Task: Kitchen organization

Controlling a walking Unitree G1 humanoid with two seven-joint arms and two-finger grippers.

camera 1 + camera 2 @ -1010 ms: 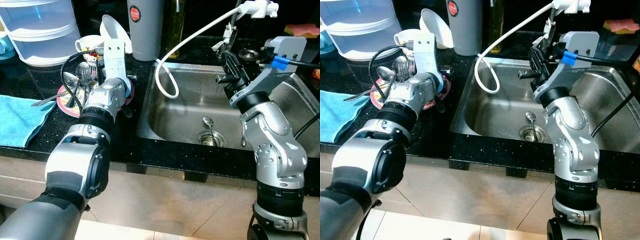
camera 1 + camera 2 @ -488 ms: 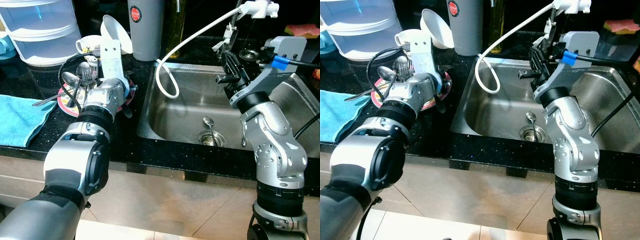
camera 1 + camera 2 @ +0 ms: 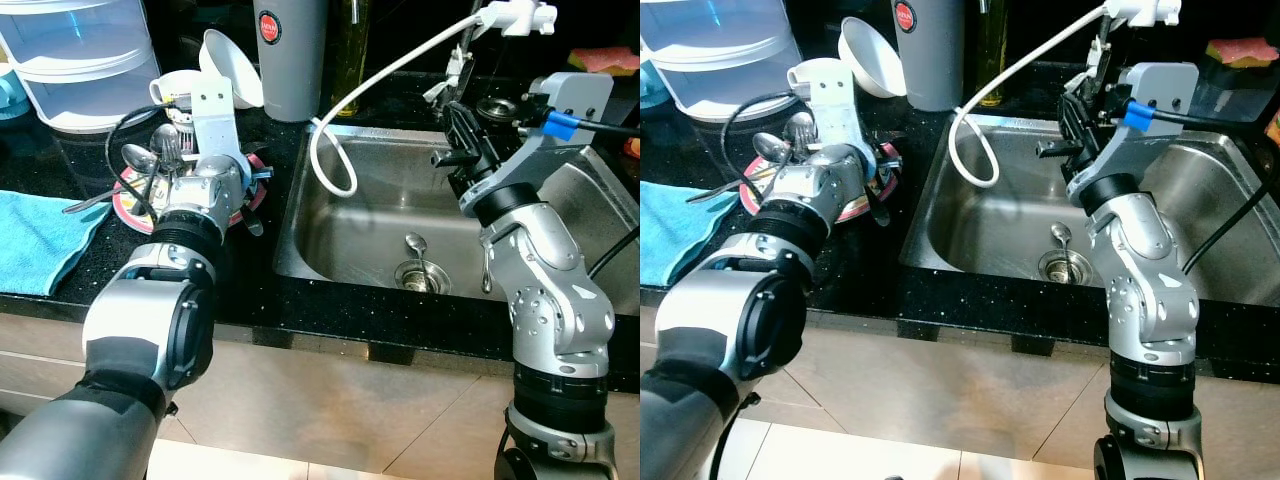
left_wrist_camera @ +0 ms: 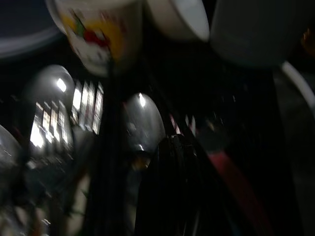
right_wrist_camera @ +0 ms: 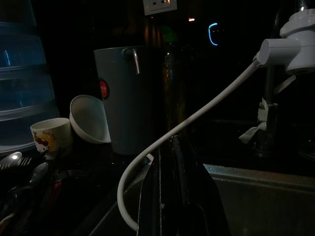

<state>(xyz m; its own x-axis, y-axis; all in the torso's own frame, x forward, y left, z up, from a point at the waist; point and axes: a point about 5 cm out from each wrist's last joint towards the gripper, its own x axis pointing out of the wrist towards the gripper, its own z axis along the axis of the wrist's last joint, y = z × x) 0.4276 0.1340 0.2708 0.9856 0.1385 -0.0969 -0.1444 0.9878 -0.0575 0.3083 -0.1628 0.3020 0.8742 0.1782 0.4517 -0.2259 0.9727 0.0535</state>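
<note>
Little is sorted: spoons (image 3: 140, 160) and forks are piled on the pink plate (image 3: 128, 205), and one spoon (image 3: 416, 245) is left in the sink (image 3: 330, 240). The left gripper (image 3: 250, 215) is held over the plate, its grip state not discernible. The right gripper (image 5: 170, 196) is clenched on nothing, raised over the sink.

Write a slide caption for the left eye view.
Left gripper reaches over the plate of spoons and forks beside the sink; right gripper hovers above the basin.

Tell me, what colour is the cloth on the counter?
The cloth is bright turquoise blue, best seen in the left eye view.
</note>
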